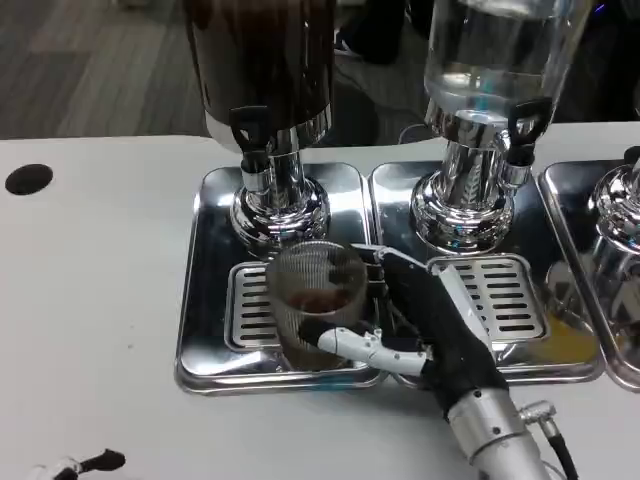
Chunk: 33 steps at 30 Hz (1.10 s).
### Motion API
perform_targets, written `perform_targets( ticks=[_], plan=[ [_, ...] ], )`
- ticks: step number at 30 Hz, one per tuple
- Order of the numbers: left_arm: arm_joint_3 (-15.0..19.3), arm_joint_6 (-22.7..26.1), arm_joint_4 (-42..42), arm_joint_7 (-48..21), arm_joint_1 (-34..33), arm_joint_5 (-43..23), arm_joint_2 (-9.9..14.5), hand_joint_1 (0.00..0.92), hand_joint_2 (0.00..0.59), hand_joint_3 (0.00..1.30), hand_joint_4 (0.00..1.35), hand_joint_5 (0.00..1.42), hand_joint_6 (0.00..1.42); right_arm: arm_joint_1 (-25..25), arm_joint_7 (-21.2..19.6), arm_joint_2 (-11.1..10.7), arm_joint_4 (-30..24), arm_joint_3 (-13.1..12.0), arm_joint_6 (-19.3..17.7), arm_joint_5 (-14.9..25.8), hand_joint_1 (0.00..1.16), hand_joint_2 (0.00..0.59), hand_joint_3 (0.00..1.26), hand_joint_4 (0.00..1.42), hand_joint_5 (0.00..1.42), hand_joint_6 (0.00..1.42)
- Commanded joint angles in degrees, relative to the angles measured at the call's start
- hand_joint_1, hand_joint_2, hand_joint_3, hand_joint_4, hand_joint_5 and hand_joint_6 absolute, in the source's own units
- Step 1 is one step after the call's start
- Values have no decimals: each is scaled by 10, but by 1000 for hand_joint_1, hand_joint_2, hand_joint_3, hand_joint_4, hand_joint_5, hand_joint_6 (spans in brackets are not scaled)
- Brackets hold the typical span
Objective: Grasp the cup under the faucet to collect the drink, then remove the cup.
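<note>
The cup (315, 305) is held over the left tray (205, 300), directly before the left dispenser's base (280, 212) and below its faucet (252, 140). The right hand (425, 325) wraps the cup from the right, its fingers (350, 345) across the cup's near side. Right of the cup, a second tray (520, 365) carries the middle dispenser (470, 205); a third dispenser (620, 200) stands farther right. Far left of the cup, a hole (28, 179) lies in the worktop (90, 300).
</note>
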Motion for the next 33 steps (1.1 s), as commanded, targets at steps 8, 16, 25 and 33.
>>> perform_targets(
  ticks=[8,16,25,33],
  plan=[
    [-14,19,-12,-14,-6,18,6,0,84,368,284,369,516,23,21,-13,-45,-15,-38,34,777,102,438,428,424,203],
    [-22,30,-15,-19,-9,21,6,0,84,368,284,369,516,38,38,-21,-48,-28,-49,49,777,102,440,429,433,213],
    [-29,41,-19,-22,-13,24,10,0,84,368,277,369,516,50,50,-29,-56,-36,-59,67,784,104,447,432,434,219],
    [-36,51,-25,-28,-16,28,11,0,84,368,275,369,525,61,62,-34,-59,-45,-67,78,787,105,449,437,435,220]
  ],
)
